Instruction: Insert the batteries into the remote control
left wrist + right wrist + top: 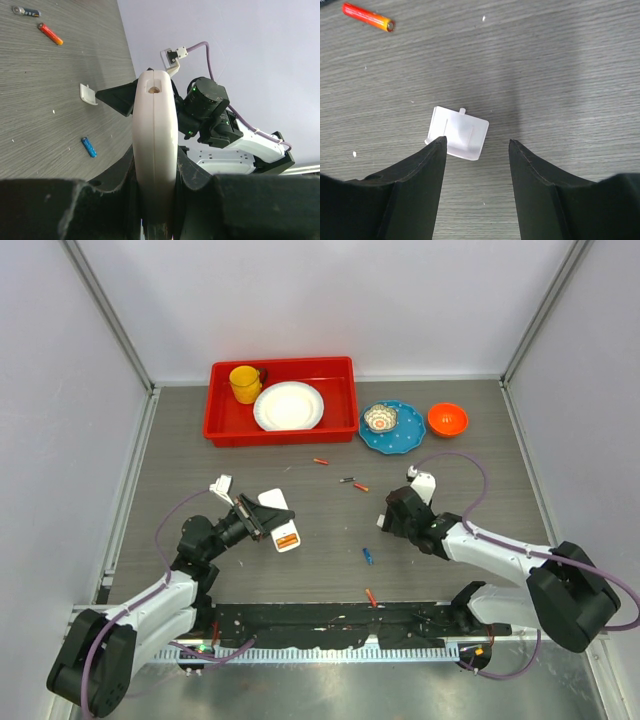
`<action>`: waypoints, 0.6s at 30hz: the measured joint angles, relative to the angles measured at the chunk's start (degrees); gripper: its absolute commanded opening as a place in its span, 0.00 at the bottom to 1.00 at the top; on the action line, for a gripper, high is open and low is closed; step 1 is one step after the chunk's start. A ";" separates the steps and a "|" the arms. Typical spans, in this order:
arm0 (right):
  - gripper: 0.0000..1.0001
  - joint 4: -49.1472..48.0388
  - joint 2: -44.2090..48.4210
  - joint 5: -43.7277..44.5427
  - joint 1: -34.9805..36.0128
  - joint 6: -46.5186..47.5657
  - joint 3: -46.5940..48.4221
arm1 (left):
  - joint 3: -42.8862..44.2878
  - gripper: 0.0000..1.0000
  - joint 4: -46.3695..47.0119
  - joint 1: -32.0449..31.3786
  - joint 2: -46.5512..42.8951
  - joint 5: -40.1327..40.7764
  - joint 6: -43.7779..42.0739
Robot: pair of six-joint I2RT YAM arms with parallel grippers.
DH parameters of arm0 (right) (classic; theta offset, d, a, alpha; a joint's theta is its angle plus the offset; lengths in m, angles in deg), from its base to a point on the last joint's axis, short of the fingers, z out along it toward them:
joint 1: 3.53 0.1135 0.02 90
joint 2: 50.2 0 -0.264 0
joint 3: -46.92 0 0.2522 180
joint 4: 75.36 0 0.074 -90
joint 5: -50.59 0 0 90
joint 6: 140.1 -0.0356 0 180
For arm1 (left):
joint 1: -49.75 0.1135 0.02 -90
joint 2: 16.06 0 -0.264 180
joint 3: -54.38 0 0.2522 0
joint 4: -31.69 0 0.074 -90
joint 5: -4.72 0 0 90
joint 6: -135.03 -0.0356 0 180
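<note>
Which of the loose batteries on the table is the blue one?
The blue battery, lying alone in the middle of the table; the other loose ones are red, orange or dark.

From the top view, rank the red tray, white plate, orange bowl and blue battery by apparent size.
Largest to smallest:
1. red tray
2. white plate
3. orange bowl
4. blue battery, by far the smallest

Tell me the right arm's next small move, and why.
Probably lower the right gripper a little and close it on the small white cover. Its jaws stand open and empty over the small white cover, which lies flat on the table. A red-orange battery lies loose there too, while the left gripper is shut on the remote.
</note>
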 measured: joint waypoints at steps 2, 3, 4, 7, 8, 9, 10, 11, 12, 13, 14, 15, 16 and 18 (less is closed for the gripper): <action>0.58 -0.04 -0.52 -0.28 0.00 0.00 -0.24 | 0.00 0.00 0.00 0.00 0.07 0.00 0.00; 0.58 -0.02 -0.72 -0.42 0.00 0.00 -0.31 | 0.00 0.00 0.00 0.00 0.11 0.00 0.00; 0.58 -0.07 -0.96 -0.57 0.00 0.04 -0.31 | 0.00 0.00 0.00 0.00 0.15 0.00 -0.02; 0.58 -0.28 -1.51 -0.96 0.00 0.13 -0.33 | 0.00 0.00 0.00 0.00 0.42 0.00 0.00; 0.58 -0.31 -1.73 -1.11 0.00 0.15 -0.33 | 0.00 0.00 0.00 0.00 0.48 0.00 -0.02; 0.58 -0.44 -1.90 -1.31 0.00 0.15 -0.42 | 0.00 0.00 0.00 0.00 0.50 0.00 -0.02; 0.58 -0.52 -2.01 -1.42 0.00 0.17 -0.50 | 0.00 0.00 0.02 0.00 0.52 0.00 -0.02; 0.58 -0.59 -2.12 -1.53 0.00 0.17 -0.59 | 0.00 0.00 0.02 0.00 0.55 0.00 0.00; 0.58 -0.68 -2.25 -1.68 0.00 0.17 -0.68 | 0.00 0.00 0.02 0.00 0.59 0.00 0.00; 0.58 -0.83 -2.43 -1.77 0.00 0.17 -0.83 | 0.00 0.00 0.02 0.00 0.59 0.00 -0.02; 0.58 -1.07 -2.45 -1.81 0.00 0.28 -0.94 | 0.00 0.00 0.02 0.00 0.59 0.00 -0.02; 0.58 -1.16 -2.45 -1.84 0.00 0.35 -0.94 | 0.00 0.00 0.02 0.00 0.59 0.00 -0.02; 0.58 -1.29 -2.45 -1.88 0.00 0.39 -0.98 | 0.00 0.00 0.02 0.00 0.59 0.00 0.00; 0.58 -1.53 -2.45 -1.90 0.00 0.52 -1.05 | 0.00 0.00 0.02 0.00 0.59 0.00 0.00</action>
